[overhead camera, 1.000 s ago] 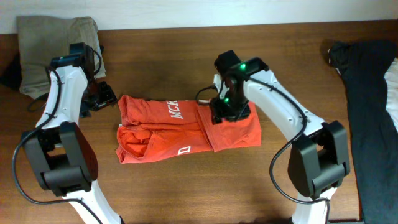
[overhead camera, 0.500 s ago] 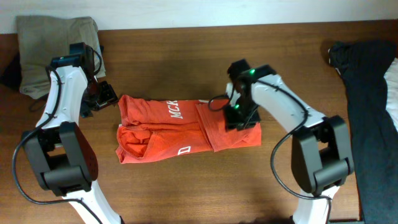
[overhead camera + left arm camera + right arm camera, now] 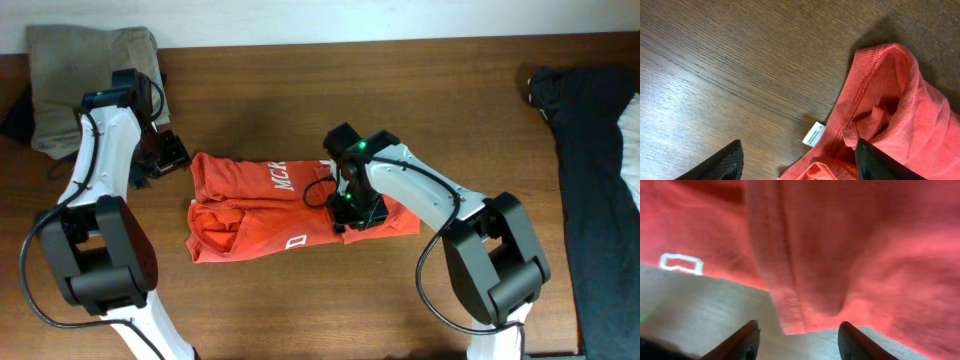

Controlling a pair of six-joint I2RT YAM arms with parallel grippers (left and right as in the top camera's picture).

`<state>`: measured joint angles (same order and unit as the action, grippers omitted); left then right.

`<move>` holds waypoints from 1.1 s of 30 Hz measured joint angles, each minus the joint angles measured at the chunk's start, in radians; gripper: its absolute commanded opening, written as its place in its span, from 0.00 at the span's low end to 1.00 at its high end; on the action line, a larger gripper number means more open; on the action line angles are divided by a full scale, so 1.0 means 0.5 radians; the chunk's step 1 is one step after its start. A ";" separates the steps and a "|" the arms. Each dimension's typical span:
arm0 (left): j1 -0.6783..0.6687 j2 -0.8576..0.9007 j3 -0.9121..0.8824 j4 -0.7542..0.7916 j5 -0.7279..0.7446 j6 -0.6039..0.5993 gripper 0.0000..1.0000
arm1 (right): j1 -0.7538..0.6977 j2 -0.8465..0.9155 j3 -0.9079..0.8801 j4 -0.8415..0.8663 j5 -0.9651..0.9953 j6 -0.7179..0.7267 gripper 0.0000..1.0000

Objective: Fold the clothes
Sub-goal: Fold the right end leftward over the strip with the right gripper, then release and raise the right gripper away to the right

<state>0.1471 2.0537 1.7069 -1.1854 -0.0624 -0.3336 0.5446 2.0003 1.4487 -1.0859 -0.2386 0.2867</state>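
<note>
Left end effector (image 3: 799, 155) and right end effector (image 3: 799, 336), jaws apart.

overhead: right arm (image 3: 410, 185) is covering part of the T-shirt (image 3: 250, 215) but not its lettering (image 3: 283, 178); black garment (image 3: 600, 150) is running off the right edge | left wrist: label (image 3: 813, 134) print is showing too small to read | right wrist: T-shirt is appearing blurred, spilling past the frame edges
</note>
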 measured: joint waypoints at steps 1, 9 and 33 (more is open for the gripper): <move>0.000 -0.001 0.000 0.000 0.000 0.000 0.71 | 0.014 0.004 0.000 0.004 0.037 0.024 0.54; 0.000 0.000 0.000 0.000 0.000 0.000 0.72 | 0.108 0.114 -0.004 0.077 0.163 0.195 0.37; 0.000 0.000 0.000 -0.002 0.000 0.001 0.72 | 0.248 0.161 0.327 -0.138 0.175 0.265 0.32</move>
<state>0.1471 2.0537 1.7069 -1.1862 -0.0624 -0.3332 0.6685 2.0808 1.6123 -1.1549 -0.1513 0.4191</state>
